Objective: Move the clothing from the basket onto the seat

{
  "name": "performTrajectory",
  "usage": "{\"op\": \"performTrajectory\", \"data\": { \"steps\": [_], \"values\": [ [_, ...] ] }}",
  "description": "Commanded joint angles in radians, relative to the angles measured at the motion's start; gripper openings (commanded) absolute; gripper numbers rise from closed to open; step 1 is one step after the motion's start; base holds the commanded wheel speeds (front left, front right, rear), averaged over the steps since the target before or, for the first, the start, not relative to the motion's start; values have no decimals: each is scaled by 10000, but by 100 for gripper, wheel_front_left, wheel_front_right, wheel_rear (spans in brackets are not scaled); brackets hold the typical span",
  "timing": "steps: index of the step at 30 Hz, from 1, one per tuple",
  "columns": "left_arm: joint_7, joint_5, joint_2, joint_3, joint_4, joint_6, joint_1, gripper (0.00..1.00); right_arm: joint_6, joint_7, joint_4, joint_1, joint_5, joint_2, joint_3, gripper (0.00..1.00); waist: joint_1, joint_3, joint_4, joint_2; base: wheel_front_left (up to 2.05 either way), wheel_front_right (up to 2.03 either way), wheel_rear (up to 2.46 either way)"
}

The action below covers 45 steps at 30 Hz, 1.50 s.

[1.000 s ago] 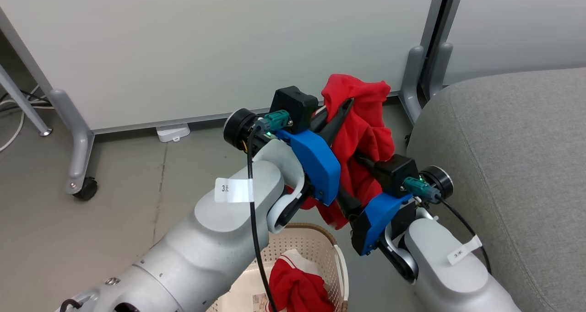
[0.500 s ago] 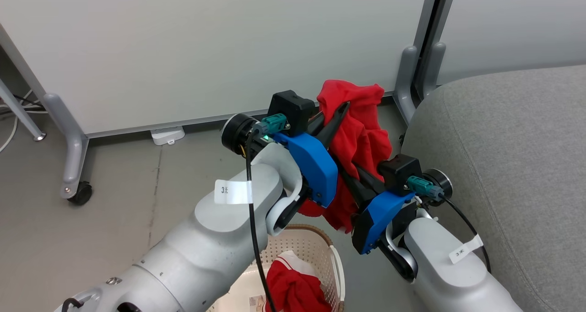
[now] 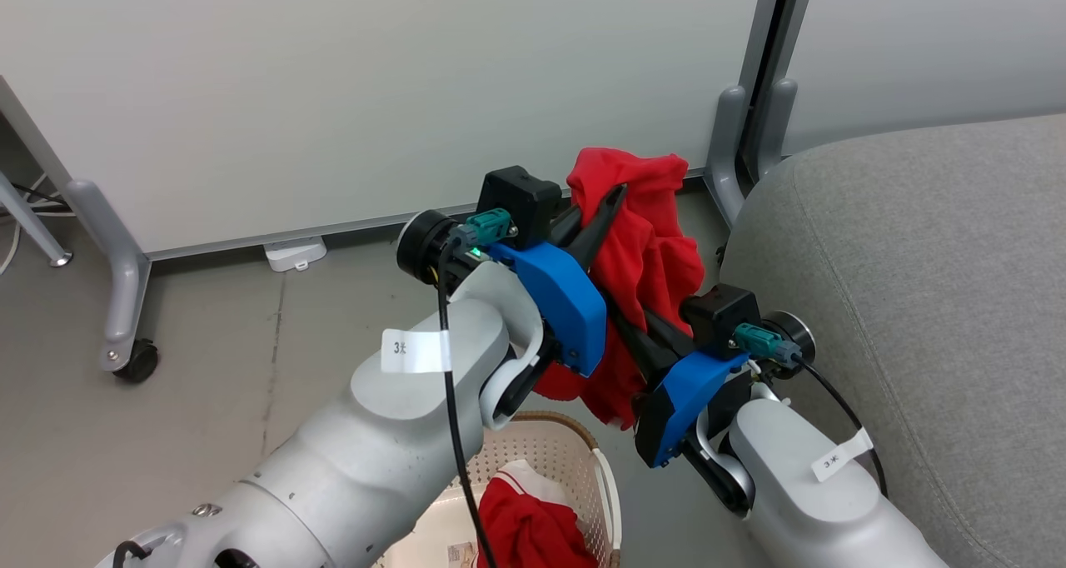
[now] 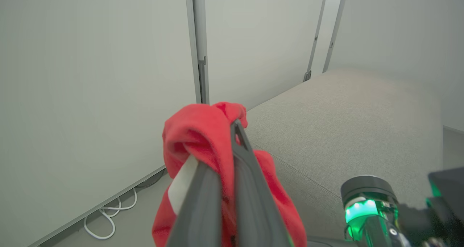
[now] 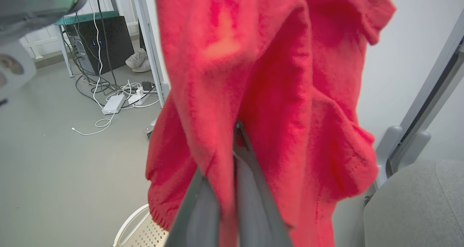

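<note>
**Held item.** The raised garment (image 3: 650, 235) hangs above and beyond the far rim of the basket (image 3: 575, 429), clear of the floor (image 3: 208, 401). Its lowest fold hangs close above that rim. Whether the fold touches the rim cannot be told.

**Left gripper** (image 3: 618, 193). Jaws are pressed together, pinching the top of the raised garment. The fabric bunches over the fingertips at the highest point above the basket.

**Right gripper** (image 5: 237, 127). Jaws are closed, pinching a lower fold of the same garment, nearer the basket than the left grip. The fabric drapes down both sides of the fingers and hides part of them.

**Remaining item.** The second garment (image 3: 525, 535), red with a white panel, lies crumpled inside the basket, below its rim.

**Target surface.** The seat (image 3: 916, 260) stands to the right of the basket. Its rounded near edge is separated from the basket by a strip of bare floor. The top surface is flat.

**Clearances.** A partition panel (image 3: 375, 93) stands beyond the basket, and its upright post (image 3: 726, 151) stands just beside the far corner of the seat. A caster (image 3: 137, 360) sits well left of the basket, with open floor between.
</note>
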<state>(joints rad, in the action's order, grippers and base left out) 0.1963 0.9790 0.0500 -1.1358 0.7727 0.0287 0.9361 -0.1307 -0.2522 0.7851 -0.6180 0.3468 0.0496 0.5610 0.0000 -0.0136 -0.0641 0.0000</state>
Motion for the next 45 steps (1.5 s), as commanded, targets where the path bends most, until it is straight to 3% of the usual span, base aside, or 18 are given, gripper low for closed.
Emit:
{"op": "performTrajectory", "data": {
  "steps": [1, 7, 11, 19, 25, 34, 45],
  "values": [
    [115, 54, 7, -5, -43, 133, -15, 100, -1, -75, 0, -184, 60, 13, 50, 0, 0, 1, -14, 0, 0, 0, 0],
    [510, 58, 37, 193, -199, 322, -273, 100, -1, -97, -73, -104, 28, 13, 199, 0, 0, 71, -59, 0, 0, 0, 0],
    [688, -317, 471, 512, -685, 525, -762, 100, -1, -114, -114, -73, -27, 13, 183, 0, 0, 100, -99, 0, 0, 0, 0],
    [692, -2371, 1511, 2866, -2903, 395, -3201, 100, -1, -135, -315, 196, -246, 13, -39, 0, 0, 87, -87, 0, 0, 0, 0],
    [691, -3860, 1837, 4775, -4231, 602, -5514, 100, -1, -136, -515, 356, -402, 15, -199, 3, 0, 57, -111, 0, 0, 0, 0],
    [692, -5225, 1467, 7460, -4982, 784, -8157, 100, -1, -136, -775, 559, -746, 13, -490, 0, 0, 1, -142, 0, 0, 0, 0],
    [693, -6172, 885, 8832, -5173, 1014, -9062, 100, -1, 5, -943, 714, -946, 13, -713, 0, 0, -79, -90, 0, 0, 0, 0]
  ]
}}
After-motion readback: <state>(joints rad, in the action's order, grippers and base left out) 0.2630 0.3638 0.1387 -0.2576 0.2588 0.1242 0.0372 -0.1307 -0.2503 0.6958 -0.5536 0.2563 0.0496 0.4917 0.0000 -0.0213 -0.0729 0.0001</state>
